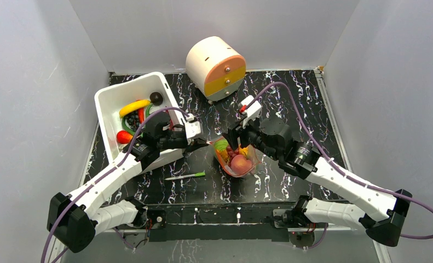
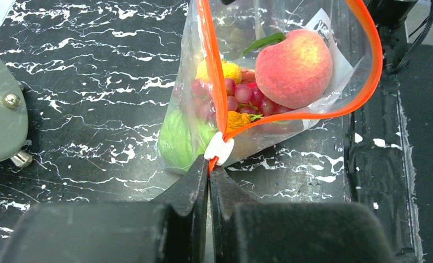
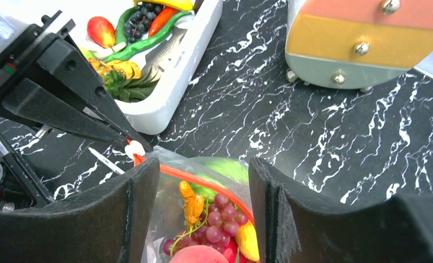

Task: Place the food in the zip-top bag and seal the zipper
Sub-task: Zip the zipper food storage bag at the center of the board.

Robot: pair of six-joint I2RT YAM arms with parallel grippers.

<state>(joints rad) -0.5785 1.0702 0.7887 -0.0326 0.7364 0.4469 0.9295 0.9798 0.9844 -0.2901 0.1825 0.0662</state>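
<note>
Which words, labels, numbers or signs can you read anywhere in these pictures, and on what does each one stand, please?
Black print on the white card inside the zip-top bag, behind the peach: cut off and blurred, unreadable.
No text shows on the white bin or the round drawer unit.

The zip-top bag (image 1: 223, 160) sits mid-frame with food (image 1: 240, 163) in it — bin (image 1: 127, 83) to its upper left, drawer unit (image 1: 217, 68) above, stick (image 1: 185, 176) lower left.
</note>
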